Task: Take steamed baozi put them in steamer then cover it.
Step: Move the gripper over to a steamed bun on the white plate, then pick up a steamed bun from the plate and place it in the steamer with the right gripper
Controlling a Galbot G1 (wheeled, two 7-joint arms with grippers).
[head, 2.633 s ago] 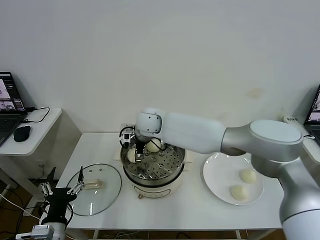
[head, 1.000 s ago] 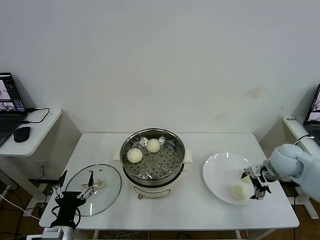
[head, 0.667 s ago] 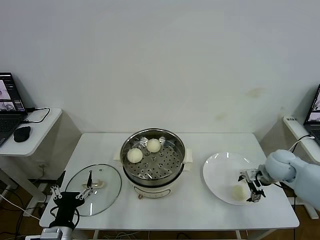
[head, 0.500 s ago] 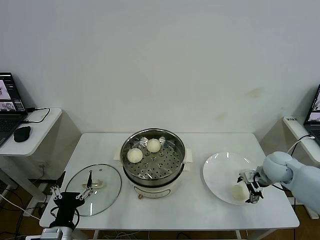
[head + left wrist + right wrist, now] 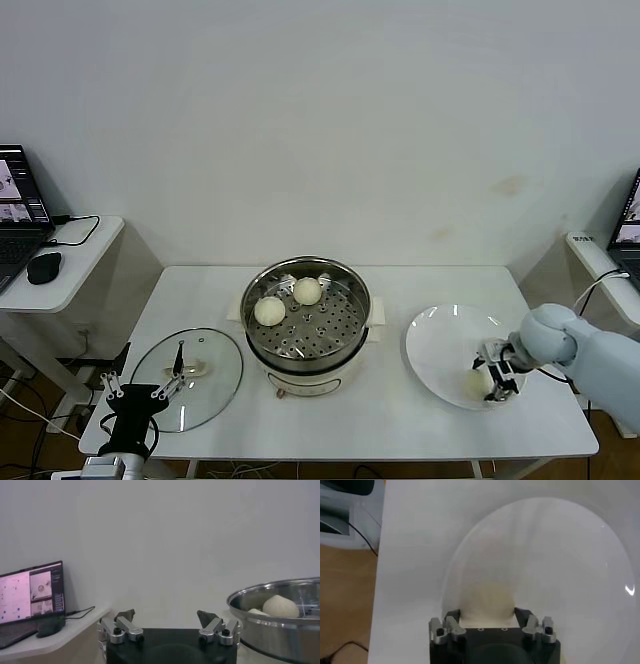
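Observation:
The steamer [image 5: 305, 345] stands mid-table with two steamed baozi [image 5: 268, 310] [image 5: 307, 290] on its perforated tray. One baozi [image 5: 476, 381] lies on the white plate [image 5: 435, 345] at the right. My right gripper [image 5: 488, 382] is low over the plate, its open fingers on either side of that baozi. The right wrist view shows the baozi [image 5: 487, 600] filling the gap in my right gripper [image 5: 487, 615] and resting on the plate [image 5: 560, 555]. A fourth baozi is hidden. My left gripper [image 5: 133, 388] waits open at the table's front left.
The round glass lid [image 5: 215, 390] with its cream handle lies flat left of the steamer, beside my left gripper. The left wrist view shows my left gripper [image 5: 166, 615] and the steamer rim [image 5: 280, 625]. A side table with a laptop and mouse [image 5: 44, 266] stands far left.
My right arm left the steamer, swung to the plate, then slid left until its fingers came round the front baozi. The left arm barely moved.

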